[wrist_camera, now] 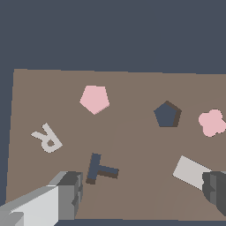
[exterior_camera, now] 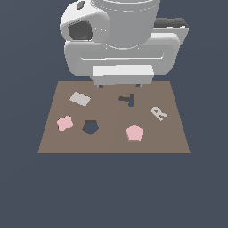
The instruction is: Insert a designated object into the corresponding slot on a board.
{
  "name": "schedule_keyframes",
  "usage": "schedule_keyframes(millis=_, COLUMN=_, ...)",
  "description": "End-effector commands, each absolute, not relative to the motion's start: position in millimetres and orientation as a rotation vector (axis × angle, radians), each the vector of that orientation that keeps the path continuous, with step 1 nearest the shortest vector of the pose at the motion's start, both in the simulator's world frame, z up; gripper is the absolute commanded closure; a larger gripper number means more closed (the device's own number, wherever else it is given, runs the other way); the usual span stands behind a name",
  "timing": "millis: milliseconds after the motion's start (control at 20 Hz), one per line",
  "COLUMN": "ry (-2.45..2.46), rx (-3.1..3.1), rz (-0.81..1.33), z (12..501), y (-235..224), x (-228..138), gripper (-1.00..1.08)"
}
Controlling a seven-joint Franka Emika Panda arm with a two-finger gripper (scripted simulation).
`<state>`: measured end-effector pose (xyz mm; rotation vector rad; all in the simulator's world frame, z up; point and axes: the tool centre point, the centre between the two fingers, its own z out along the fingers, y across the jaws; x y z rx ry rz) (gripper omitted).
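Observation:
The pale-pink pentagon piece lies flat on the brown board, toward the exterior view's right. The dark pentagon slot is to its left in that view, a short gap away. My gripper hangs open over the board's far edge, above the T-shaped cutout. Nothing sits between its fingers. It is well apart from both the pentagon and the slot.
A pink lobed flower-like piece lies beside the slot. A dark T-shaped cutout, a grey rectangle and a pale letter R also sit on the board.

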<state>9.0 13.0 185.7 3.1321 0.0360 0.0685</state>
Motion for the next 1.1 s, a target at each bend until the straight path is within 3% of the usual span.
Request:
schedule_keyframes(millis=0, ry=0.036, rx=3.132, rz=0.068, z=185.7, y=13.0, x=9.0, gripper=-0.92)
schedule_keyframes(millis=500, ry=0.092, rx=3.133, rz=0.059, z=166.2, y=19.8, x=21.0, gripper=-0.92)
schedule_keyframes(millis=1050, ry=0.273, rx=3.128, rz=0.027, z=102.8, y=45.2, x=57.7, gripper=-0.92)
